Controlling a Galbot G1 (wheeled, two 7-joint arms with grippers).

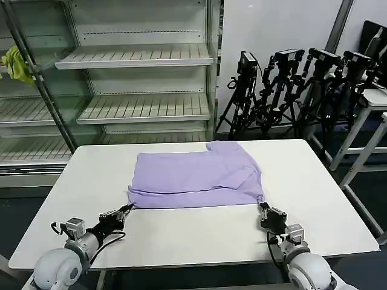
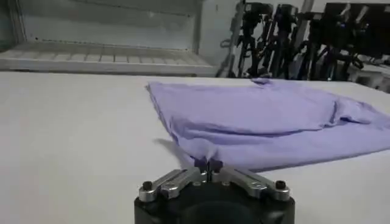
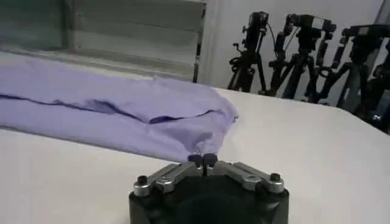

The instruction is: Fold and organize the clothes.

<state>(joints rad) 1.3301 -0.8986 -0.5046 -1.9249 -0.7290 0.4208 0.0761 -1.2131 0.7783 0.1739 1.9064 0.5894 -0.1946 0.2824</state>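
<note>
Lavender T-shirt (image 1: pixel 196 176): lies folded in layers on the white counter (image 1: pixel 314 199), toward the far middle, long side across the robot's front.

Left gripper (image 1: pixel 126 209): low over the counter at the shirt's near left corner; jaws closed together, pinching the fabric edge at that corner.

Right gripper (image 1: pixel 263 207): low at the shirt's near right corner; jaws closed together on the fabric edge.

Beyond the counter: metal shelving (image 1: pixel 136 57), a yellow-green cloth (image 1: pixel 18 65) on it, black tripods (image 1: pixel 290 90).
</note>
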